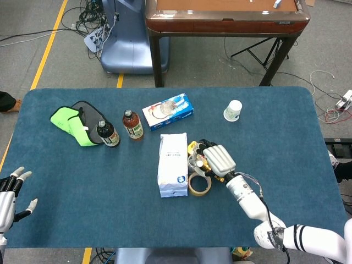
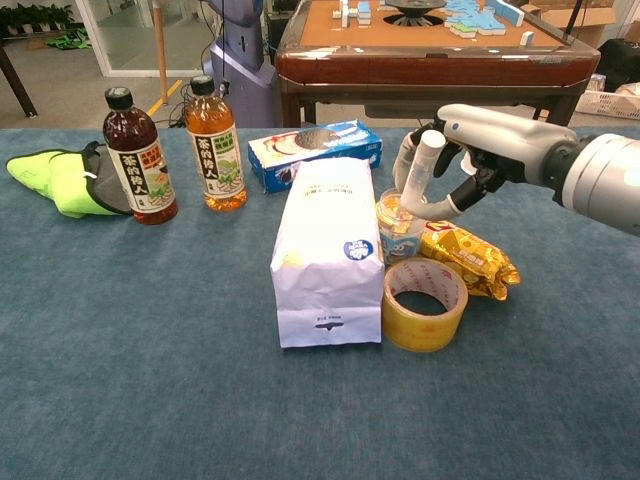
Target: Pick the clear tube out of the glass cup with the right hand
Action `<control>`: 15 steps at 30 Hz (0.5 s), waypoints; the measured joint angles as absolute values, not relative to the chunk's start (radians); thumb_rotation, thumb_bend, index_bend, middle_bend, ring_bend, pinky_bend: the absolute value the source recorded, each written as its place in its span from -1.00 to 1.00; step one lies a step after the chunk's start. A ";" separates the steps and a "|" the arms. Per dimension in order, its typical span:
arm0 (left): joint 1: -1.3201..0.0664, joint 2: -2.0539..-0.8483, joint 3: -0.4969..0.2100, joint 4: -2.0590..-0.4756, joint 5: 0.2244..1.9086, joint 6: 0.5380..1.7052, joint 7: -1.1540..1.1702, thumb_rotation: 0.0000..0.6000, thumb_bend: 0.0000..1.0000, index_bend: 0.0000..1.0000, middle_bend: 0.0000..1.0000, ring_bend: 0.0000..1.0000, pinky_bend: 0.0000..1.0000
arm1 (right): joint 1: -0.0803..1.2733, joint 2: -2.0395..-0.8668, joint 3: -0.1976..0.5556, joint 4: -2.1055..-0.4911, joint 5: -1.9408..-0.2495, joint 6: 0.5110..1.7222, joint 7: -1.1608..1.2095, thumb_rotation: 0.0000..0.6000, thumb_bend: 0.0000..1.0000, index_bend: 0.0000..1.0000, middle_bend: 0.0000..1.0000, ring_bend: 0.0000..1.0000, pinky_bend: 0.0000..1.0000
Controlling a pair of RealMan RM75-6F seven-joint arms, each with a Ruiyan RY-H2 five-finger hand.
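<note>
Chest view is showing the right hand (image 2: 455,160) curling loosely around the clear tube (image 2: 420,172), which is standing tilted in the glass cup (image 2: 400,228) right of centre. Whether the fingers are actually pinching it, I cannot tell; a crooked lift is likely tipping the cup onto the tape roll (image 2: 425,303).

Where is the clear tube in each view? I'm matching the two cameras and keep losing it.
Head view: hard to make out; the right hand covers the glass cup beside the white bag.
Chest view: the clear tube stands tilted in the glass cup, right of centre, with the right hand's fingers curled around its top.
Shared landmark: the tape roll in front of the cup.
</note>
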State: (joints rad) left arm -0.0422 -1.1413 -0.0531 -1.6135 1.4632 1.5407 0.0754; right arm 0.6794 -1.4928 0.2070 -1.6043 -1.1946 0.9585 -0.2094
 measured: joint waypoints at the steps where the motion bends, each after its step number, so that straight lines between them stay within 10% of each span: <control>1: -0.042 -1.141 -0.053 -1.613 1.463 1.540 0.075 1.00 -0.41 -0.64 -0.81 -0.67 -0.72 | 0.680 -1.493 0.207 -1.603 -1.193 0.959 -0.208 1.00 -0.20 -0.03 -0.37 -0.68 -0.45; 15: -0.040 -1.145 -0.054 -1.605 1.458 1.535 0.074 1.00 -0.41 -0.64 -0.82 -0.67 -0.72 | 0.690 -1.494 0.196 -1.591 -1.184 0.956 -0.200 1.00 -0.18 0.02 -0.33 -0.68 -0.45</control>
